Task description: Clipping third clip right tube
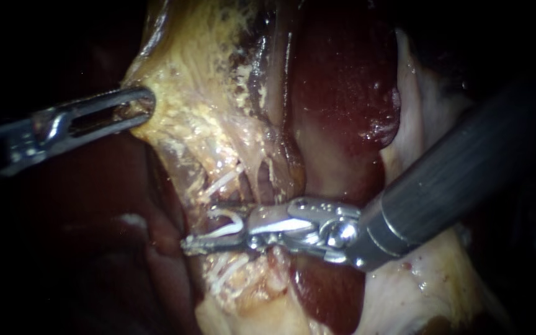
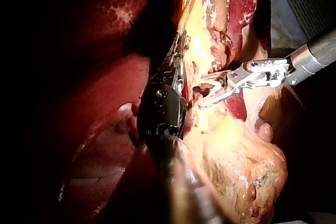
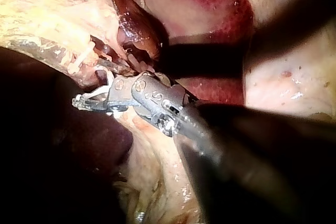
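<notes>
My right instrument (image 1: 218, 236) reaches in from the right, across the stalk of pale tissue below the gallbladder (image 1: 200, 93). Its narrow jaws stand open with a white clip (image 1: 229, 227) gripped between them. The clip is still open; which tube, if any, is between its legs I cannot tell. The right wrist view shows the same jaws (image 3: 92, 100) and the clip (image 3: 102, 92). My left instrument (image 1: 146, 102) is shut on the edge of the gallbladder's fatty tissue at the upper left, and its jaws (image 2: 179, 59) are half buried there.
Dark red liver (image 1: 342, 80) lies behind and right of the stalk, with more liver (image 1: 94, 248) in shadow at the lower left. Pale membrane (image 1: 417, 124) sits beside the right shaft. A white clip, already placed, crosses the tissue just above the jaws.
</notes>
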`<state>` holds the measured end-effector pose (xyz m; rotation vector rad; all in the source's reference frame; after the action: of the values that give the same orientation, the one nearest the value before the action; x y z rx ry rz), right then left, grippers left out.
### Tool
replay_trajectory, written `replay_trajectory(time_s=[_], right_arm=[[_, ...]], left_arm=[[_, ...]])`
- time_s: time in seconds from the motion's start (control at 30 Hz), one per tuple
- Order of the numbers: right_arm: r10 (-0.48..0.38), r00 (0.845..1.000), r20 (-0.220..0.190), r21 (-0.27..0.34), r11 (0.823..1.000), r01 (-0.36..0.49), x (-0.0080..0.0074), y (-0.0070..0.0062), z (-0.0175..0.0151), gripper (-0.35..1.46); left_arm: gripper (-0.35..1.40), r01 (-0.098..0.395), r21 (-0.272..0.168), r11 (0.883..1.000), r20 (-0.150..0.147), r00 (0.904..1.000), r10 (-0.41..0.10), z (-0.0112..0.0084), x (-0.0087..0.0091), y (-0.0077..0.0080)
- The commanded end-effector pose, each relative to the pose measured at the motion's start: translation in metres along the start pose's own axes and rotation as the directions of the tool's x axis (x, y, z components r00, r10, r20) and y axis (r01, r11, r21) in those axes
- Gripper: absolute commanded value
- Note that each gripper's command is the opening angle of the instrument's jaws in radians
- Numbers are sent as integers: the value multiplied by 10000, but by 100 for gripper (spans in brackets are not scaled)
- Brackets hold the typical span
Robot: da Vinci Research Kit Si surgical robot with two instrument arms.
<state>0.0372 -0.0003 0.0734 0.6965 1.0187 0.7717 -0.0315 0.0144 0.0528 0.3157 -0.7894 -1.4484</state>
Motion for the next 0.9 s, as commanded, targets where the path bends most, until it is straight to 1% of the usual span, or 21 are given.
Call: replay_trajectory(time_s=[0.03,0.1,0.23,0.33,0.4,0.47,0.5,0.63,0.77,0.87,0.9], right_arm=[[22,10000,71,234,9997,-24,4,-4,-7,60],[-1,10000,100,307,9995,-2,10,-10,-20,60],[-83,9999,140,494,9988,76,24,-22,-55,60],[-114,9999,118,678,9976,106,34,-25,-83,60],[-126,9999,6,643,9979,125,40,-24,-96,60],[-123,9998,-154,559,9984,132,45,-20,-109,60],[-162,9997,-166,528,9985,171,46,-18,-113,60],[-249,9995,-219,385,9989,257,44,-3,-114,60],[-304,9992,-257,279,9991,311,31,16,-103,60],[-376,9989,-291,187,9991,382,19,32,-90,60],[-400,9989,-243,145,9991,404,15,36,-86,60]], left_arm=[[-35,1,0,10000,8,10000,-1,0,0,1],[-35,2,-4,10000,10,10000,-2,-1,0,2],[-35,16,2,10000,32,10000,-16,-3,-2,5],[-35,32,-36,10000,76,10000,-32,-6,-4,8],[-35,49,-72,10000,82,10000,-48,-9,-7,12],[-35,81,-64,9999,128,9999,-81,-12,-10,15],[-35,99,-65,9999,155,9998,-98,-13,-11,15],[-35,195,-93,9998,192,9996,-193,-16,-13,16],[-35,207,-116,9997,203,9996,-205,-18,-12,14],[-35,222,-115,9997,232,9995,-220,-20,-13,13],[-35,165,-118,9998,231,9996,-162,-21,-13,13]])
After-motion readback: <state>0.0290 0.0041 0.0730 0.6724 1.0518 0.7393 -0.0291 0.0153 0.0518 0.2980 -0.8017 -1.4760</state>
